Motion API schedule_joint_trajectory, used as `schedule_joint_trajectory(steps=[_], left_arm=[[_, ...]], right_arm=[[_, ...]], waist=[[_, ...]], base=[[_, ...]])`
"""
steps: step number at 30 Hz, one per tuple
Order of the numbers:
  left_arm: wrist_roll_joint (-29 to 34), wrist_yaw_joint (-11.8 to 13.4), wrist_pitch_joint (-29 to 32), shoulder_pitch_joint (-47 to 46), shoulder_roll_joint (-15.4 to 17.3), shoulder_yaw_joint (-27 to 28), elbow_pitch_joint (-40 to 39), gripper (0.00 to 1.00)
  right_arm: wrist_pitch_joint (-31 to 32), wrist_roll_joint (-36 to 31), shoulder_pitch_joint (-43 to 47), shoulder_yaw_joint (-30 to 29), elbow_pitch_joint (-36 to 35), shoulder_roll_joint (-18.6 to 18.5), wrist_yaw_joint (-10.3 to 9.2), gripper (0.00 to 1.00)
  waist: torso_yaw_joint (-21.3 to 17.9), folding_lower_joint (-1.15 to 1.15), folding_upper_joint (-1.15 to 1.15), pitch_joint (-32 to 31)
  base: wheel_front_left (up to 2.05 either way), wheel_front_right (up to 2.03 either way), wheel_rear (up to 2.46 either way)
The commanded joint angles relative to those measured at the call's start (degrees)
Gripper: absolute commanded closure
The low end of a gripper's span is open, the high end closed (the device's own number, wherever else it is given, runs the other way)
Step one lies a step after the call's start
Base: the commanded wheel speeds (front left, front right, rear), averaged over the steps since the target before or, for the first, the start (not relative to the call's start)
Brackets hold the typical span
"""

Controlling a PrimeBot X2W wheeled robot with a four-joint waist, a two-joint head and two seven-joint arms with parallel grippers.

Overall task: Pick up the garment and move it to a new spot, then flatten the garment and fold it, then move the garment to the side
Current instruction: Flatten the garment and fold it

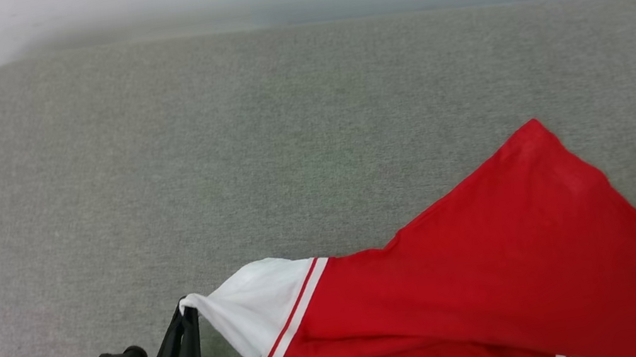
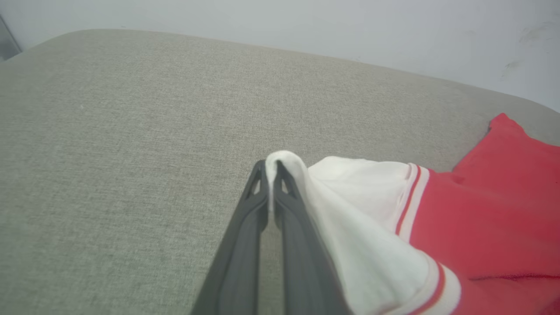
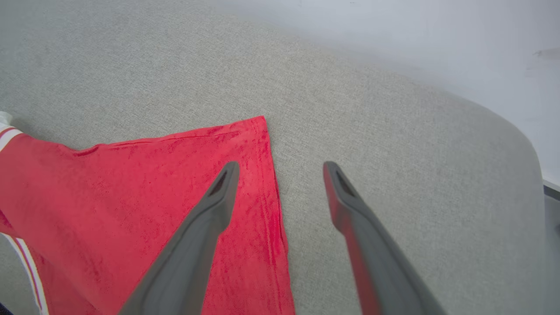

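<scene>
A grey padded surface spreads before the robot. The garment lies along its near edge, toward the robot's right, with the red body fanned out and running past the bottom of the head view. Its white sleeve (trimmed in red and white stripes) comes to a point at the left, where the left gripper has its fingers pinched tight on the cuff. The right gripper hangs with jaws spread wide and empty, one finger over the cloth just below the red hem corner, the other over bare surface. The step in hand appears to be flattening. Done well, the right gripper would take hold near that corner and draw away from the left, low and even, so the cloth goes taut without pulling the sleeve from its grip.
</scene>
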Motion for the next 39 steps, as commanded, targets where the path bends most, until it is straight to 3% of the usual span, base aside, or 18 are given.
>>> schedule_joint_trajectory(steps=[1,13,20,29,30,39], left_arm=[[0.5,-0.3,-0.1,-1.4,-0.2,-0.4,-0.3,1.0],[1.9,-1.8,-0.9,-6.8,-2.6,-2.8,-0.1,1.0],[2.6,-2.4,-1.4,-9.4,-4.3,-3.9,0.5,1.0],[3.0,-3.0,-1.8,-10.9,-5.1,-4.1,1.6,1.0],[3.0,-3.1,-1.8,-10.9,-5.0,-3.9,2.0,1.0],[3.6,-3.0,-1.8,-9.0,-3.1,-3.4,2.8,1.0]], right_arm=[[1.4,-0.9,-3.1,1.9,0.0,0.1,-0.05,0.0],[18.7,-4.5,-24.9,18.6,13.9,0.9,-0.05,0.0],[18.8,-6.8,-30.3,25.4,23.0,1.3,-0.06,0.0],[17.6,-3.6,-28.2,34.3,29.7,1.3,-0.02,0.0],[15.4,-2.9,-29.0,36.0,30.8,0.7,0.04,1.0],[1.6,2.5,-33.9,32.7,31.7,1.8,-0.07,1.0]], waist=[[1.4,0.0,0.0,1.5],[6.3,0.0,0.0,7.7],[8.3,0.0,0.0,11.3],[8.5,0.0,0.0,12.7],[8.0,0.0,0.0,12.3],[5.6,0.0,0.0,7.1]], base=[[0.0,0.0,0.0],[0.0,0.0,0.0],[0.0,0.0,0.0],[0.0,0.0,0.0],[0.0,0.0,0.0],[0.0,0.0,0.0]])
